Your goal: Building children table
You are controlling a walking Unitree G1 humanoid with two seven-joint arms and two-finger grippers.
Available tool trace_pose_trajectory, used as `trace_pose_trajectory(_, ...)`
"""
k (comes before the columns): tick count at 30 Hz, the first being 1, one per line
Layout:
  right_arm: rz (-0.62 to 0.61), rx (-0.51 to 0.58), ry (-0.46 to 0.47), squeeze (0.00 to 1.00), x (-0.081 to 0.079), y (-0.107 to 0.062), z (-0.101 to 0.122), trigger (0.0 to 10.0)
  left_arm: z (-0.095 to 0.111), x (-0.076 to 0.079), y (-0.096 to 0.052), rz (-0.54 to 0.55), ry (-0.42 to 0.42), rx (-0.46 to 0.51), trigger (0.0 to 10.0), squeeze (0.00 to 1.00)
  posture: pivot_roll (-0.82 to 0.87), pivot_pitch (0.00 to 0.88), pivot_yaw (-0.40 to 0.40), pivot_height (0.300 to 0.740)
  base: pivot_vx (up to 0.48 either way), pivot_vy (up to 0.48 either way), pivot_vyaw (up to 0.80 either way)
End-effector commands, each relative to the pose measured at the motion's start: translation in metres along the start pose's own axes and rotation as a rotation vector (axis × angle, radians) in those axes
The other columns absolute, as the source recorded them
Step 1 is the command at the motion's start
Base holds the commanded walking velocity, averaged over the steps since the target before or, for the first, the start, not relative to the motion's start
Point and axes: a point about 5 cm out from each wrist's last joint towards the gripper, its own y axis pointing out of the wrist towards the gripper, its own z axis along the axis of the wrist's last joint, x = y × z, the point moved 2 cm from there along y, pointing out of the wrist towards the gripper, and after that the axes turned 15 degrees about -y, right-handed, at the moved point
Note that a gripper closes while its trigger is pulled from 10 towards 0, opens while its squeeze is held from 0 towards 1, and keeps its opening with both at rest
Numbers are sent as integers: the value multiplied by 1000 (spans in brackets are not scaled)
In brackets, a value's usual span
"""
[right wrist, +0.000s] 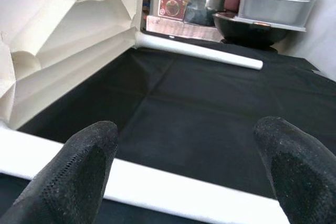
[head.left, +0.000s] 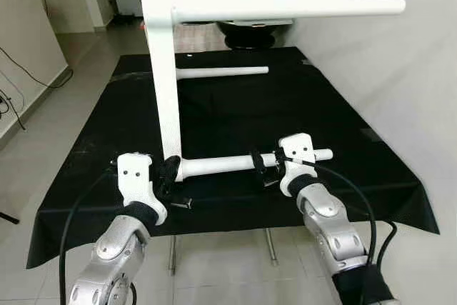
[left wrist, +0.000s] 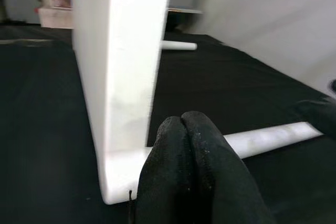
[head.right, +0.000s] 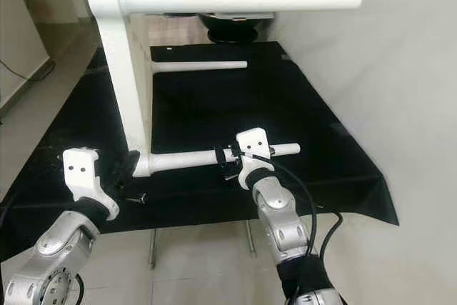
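Note:
A white children's table stands on its edge on a black cloth (head.left: 300,105), its top (head.left: 163,69) upright and its round legs pointing right. My left gripper (head.left: 170,171) is shut, its fingertips (left wrist: 181,129) pressed together against the top's lower near corner. My right gripper (head.left: 262,168) is open, with its fingers (right wrist: 89,145) spread along the lower near leg (head.left: 221,165), which also crosses the right wrist view (right wrist: 173,187). The lower far leg (head.left: 221,72) lies along the cloth. One upper leg (head.left: 285,7) juts out overhead. A small metal piece (head.left: 183,203) sticks out from the left gripper.
A pale wall (head.left: 400,69) runs close along the right side. Behind the cloth stand a black bowl (head.left: 253,33) and storage boxes (right wrist: 273,1). The cloth's front edge (head.left: 228,223) hangs just ahead of my wrists. Tiled floor with a cable (head.left: 21,69) lies to the left.

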Motion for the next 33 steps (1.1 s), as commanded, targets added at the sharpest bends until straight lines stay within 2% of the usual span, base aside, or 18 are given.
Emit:
trace_pose_trajectory(1, 4, 9, -14, 0, -1, 0, 1, 10000, -3, -3, 1, 28, 5, -19, 10000, 0, 38, 17, -12, 740, 0, 0, 0)
trace_pose_trajectory(5, 2, 11, -12, 0, 0, 0, 1, 10000, -6, -2, 2, 35, 45, -42, 10000, 0, 39, 16, -14, 740, 0, 0, 0)
trace_pose_trajectory(7, 2, 11, -12, 0, 0, 0, 1, 10000, -6, -2, 2, 35, 45, -42, 10000, 0, 39, 16, -14, 740, 0, 0, 0)
trace_pose_trajectory(13, 3, 90, -52, 0, 16, 3, 17, 10000, 0, -2, 1, 28, 7, -6, 10000, 0, 37, 16, -14, 740, 0, 0, 0)
trace_pose_trajectory(16, 7, 99, -38, 0, 18, 3, 19, 10000, 1, -1, 1, 20, 5, -4, 10000, 0, 37, 16, -14, 740, 0, 0, 0)
trace_pose_trajectory(17, 0, 126, -2, 0, 22, 3, 23, 10000, 2, 0, 2, 8, 6, -1, 10000, 0, 36, 11, -16, 740, 322, 0, 800)
trace_pose_trajectory(23, -46, 93, -7, 0, 26, 4, 19, 10000, 3, 2, 4, -4, 13, -3, 10000, 0, 36, 7, -16, 740, 351, 0, 133)
trace_pose_trajectory(24, -43, 97, -12, 0, 22, 5, 20, 10000, 1, 8, 4, -55, 7, -25, 10000, 0, 36, 5, -16, 740, 356, 0, 0)
trace_pose_trajectory(28, -45, 92, -26, 0, 19, 5, 20, 10000, 0, 13, 4, -96, -3, -44, 10000, 0, 36, 5, -16, 740, 356, 0, 0)
trace_pose_trajectory(30, -21, 97, 5, 0, 13, 6, 21, 10000, -5, 27, 3, -203, -18, -94, 10000, 0, 37, 3, -17, 740, 352, 0, 0)
trace_pose_trajectory(32, -21, 97, 5, 0, 13, 6, 21, 10000, -5, 27, 3, -203, -18, -94, 10000, 0, 37, 3, -17, 740, 352, 0, 0)
trace_pose_trajectory(33, -11, 100, 16, 0, 11, 6, 21, 10000, -7, 35, 1, -264, -38, -121, 10000, 0, 37, 3, -17, 740, 304, 0, 0)
